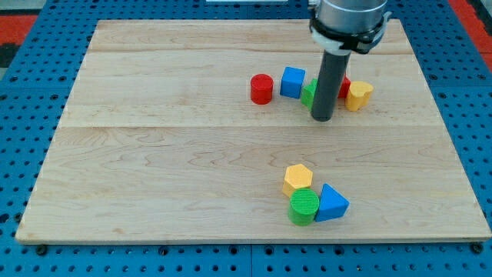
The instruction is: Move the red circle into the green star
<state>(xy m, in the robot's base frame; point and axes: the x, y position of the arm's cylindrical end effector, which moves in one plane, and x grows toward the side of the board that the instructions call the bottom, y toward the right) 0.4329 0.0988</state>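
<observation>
The red circle (261, 88) stands on the wooden board (154, 154) above the centre. A blue cube (292, 81) sits just to its right. Right of the cube is the green star (309, 95), mostly hidden behind my rod. My tip (322, 118) rests on the board just below and right of the green star, well to the right of the red circle. A second red block (344, 86) peeks out behind the rod, and a yellow block (358, 95) sits at the right end of this row.
Near the view's bottom, a yellow hexagon (298, 178), a green cylinder (304, 205) and a blue triangle (331, 203) are clustered together. The board lies on a blue pegboard (31, 115).
</observation>
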